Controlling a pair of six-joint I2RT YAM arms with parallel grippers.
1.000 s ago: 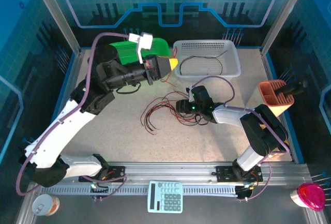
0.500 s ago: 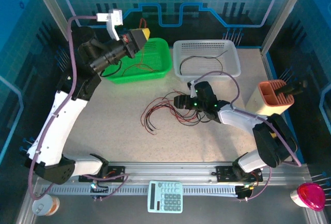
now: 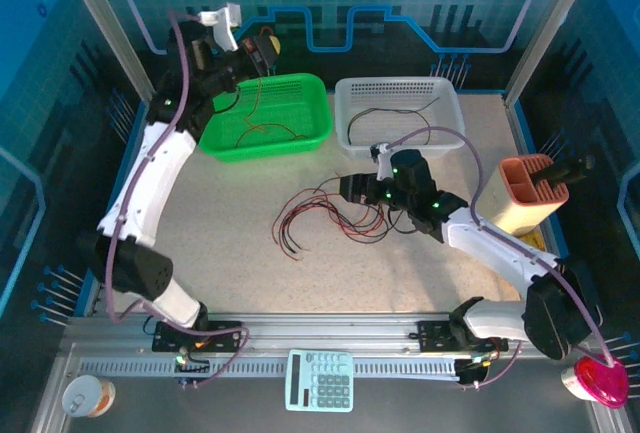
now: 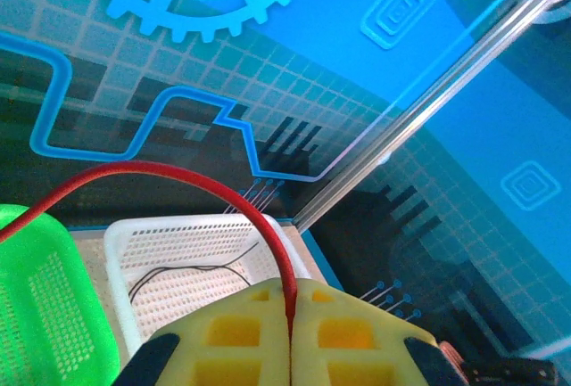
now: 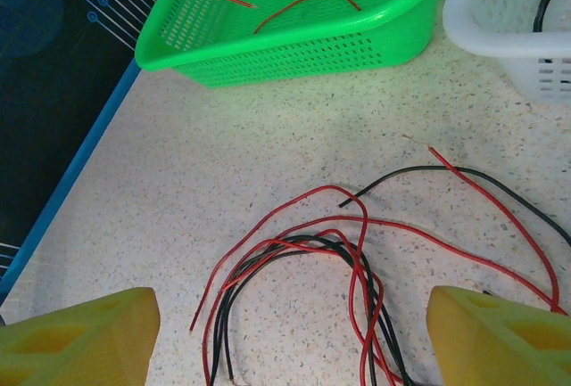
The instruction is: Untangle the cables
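Observation:
A loose tangle of red and black cables (image 3: 320, 215) lies on the table's middle; the right wrist view shows it (image 5: 348, 252) from close above. My right gripper (image 3: 345, 191) hovers at the tangle's right side, open, its yellow fingers (image 5: 80, 337) spread wide with nothing between them. My left gripper (image 3: 268, 48) is raised behind the green basket (image 3: 305, 138), shut on a red cable (image 4: 178, 176) that arcs out of the pads (image 4: 241, 332) and hangs toward the basket. Other red cables (image 3: 265, 131) lie in the green basket. A black cable (image 3: 390, 113) lies in the white basket (image 3: 452, 118).
An orange holder (image 3: 530, 188) stands at the right edge of the table. A calculator (image 3: 320, 380), a pink object (image 3: 597, 378) and a tape roll (image 3: 82, 395) sit on the near rail. Blue walls enclose the table's back and sides.
My left arm has swung back and slightly down to the far left, carrying the red cable over the green basket. My right gripper has opened wider above the tangle.

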